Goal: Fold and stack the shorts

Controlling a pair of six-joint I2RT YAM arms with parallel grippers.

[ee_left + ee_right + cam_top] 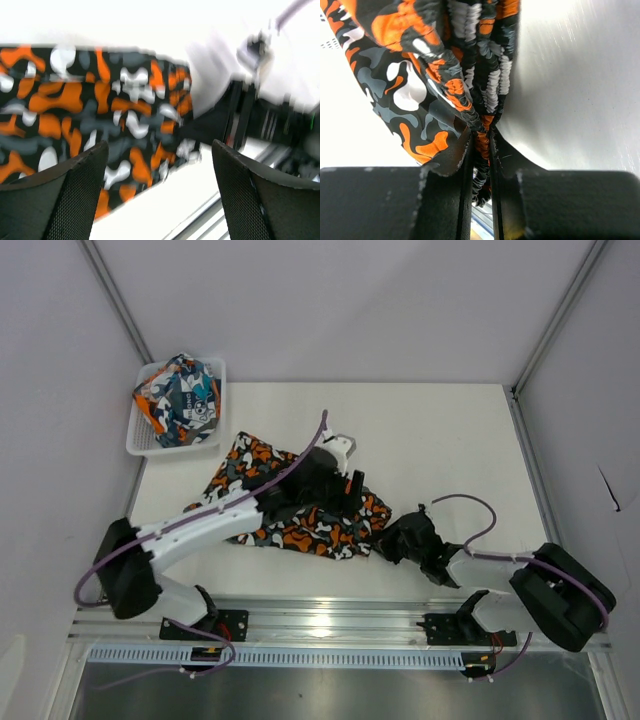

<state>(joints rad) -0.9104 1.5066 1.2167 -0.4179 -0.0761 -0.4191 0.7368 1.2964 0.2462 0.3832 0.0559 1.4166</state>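
Right wrist: right end effector [480, 150] tight on camouflage shorts [410, 85]; left end effector [159, 146] wide.

Spread shorts [312, 536] lie central on the table [450, 450]; bundled shorts [183, 400] sit in the back-left basket [143, 442].

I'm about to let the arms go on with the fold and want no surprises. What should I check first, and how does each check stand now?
1. Right gripper shut on the elastic waistband of the orange-black-grey-white camouflage fabric shorts: ok.
2. Left gripper open and holding nothing, above those shorts: ok.
3. Camouflage shorts lying flat: cannot tell, the left arm covers their middle.
4. Teal-blue, orange and white printed shorts out of the way in the white mesh plastic basket: ok.
5. Both shorts stacked: not ok.
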